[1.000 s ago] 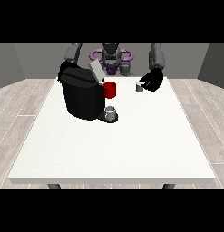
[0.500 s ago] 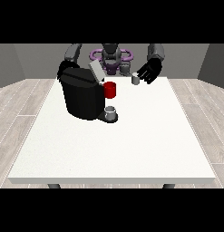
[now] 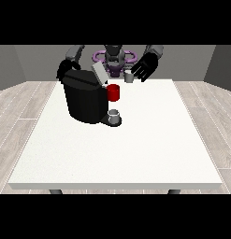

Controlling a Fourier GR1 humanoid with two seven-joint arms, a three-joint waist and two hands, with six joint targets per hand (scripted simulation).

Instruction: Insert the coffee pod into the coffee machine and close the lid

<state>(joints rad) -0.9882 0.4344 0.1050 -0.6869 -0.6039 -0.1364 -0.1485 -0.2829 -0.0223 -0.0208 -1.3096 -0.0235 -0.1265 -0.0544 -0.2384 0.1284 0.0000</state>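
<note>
1. White table (image 3: 135,149) carried the black coffee machine (image 3: 84,100), lid (image 3: 99,73) raised.
2. Hand at the view's right (image 3: 145,69) pinched the coffee pod (image 3: 129,77) aloft, beside the machine.
3. Hand at the view's left (image 3: 63,71): fingers indiscernible.
4. Judged outstanding: insertion, lid closure.

The coffee machine (image 3: 84,100) looks matt black plastic – its lid (image 3: 99,73) grey; the table (image 3: 135,149) is matt white.

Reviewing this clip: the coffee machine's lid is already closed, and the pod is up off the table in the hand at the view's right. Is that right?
Not quite. The front view shows the coffee machine with its lid tilted up, open. The rest holds: the coffee pod is off the table, in the robot hand at the view's right.
</note>
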